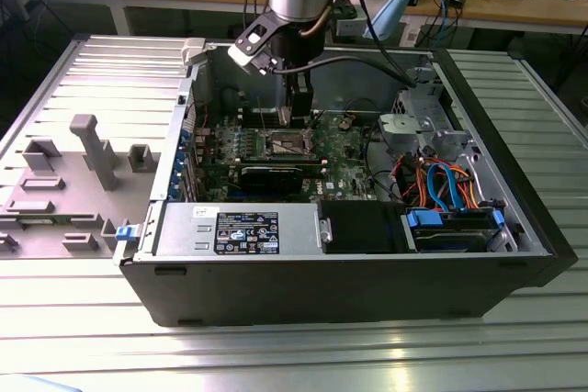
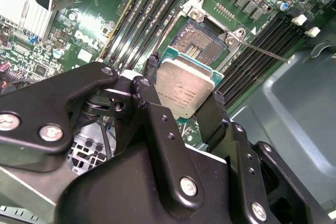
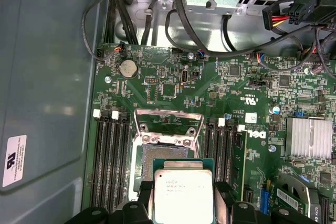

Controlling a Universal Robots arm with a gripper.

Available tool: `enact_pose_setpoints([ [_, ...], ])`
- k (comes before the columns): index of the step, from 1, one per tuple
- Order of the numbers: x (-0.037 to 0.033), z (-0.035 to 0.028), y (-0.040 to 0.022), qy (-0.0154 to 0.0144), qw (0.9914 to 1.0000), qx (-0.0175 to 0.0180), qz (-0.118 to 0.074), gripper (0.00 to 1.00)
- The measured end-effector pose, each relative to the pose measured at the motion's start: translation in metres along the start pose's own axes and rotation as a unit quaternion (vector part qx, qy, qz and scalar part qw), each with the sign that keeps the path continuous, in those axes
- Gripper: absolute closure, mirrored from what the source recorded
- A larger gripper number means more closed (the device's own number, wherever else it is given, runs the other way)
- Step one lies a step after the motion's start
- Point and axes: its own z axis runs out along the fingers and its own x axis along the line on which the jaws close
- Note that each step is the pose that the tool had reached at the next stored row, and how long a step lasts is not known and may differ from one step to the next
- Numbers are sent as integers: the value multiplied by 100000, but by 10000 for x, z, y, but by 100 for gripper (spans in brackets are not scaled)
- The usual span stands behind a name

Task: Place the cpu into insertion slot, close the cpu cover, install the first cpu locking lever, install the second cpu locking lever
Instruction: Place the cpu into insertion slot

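My gripper (image 2: 185, 88) is shut on the cpu (image 2: 188, 80), a flat square chip with a silver-grey top, held by its edges between two black fingers (image 2: 152, 66). In the first wrist view the cpu (image 3: 182, 195) hangs just short of the insertion slot (image 3: 153, 157), partly covering its near side. The brownish slot (image 2: 198, 43) lies bare on the green board. The cpu cover (image 3: 169, 125) stands tipped up at the slot's far edge. A thin locking lever (image 2: 265, 52) sticks out sideways. In the exterior view the gripper (image 1: 287, 119) hovers above the slot (image 1: 287, 144), inside the case.
Black memory slots (image 3: 109, 161) flank the socket on both sides. A long black card (image 1: 280, 172) lies in front of it. Cables (image 1: 441, 181) and a drive cage (image 1: 418, 126) fill the case on the exterior view's right. A grey fixture (image 1: 92, 149) stands on the table.
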Motion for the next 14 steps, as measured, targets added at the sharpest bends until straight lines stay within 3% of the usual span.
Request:
enact_pose_setpoints([
  [14, 0, 28, -1, 2, 100000, -1, 1, 45],
])
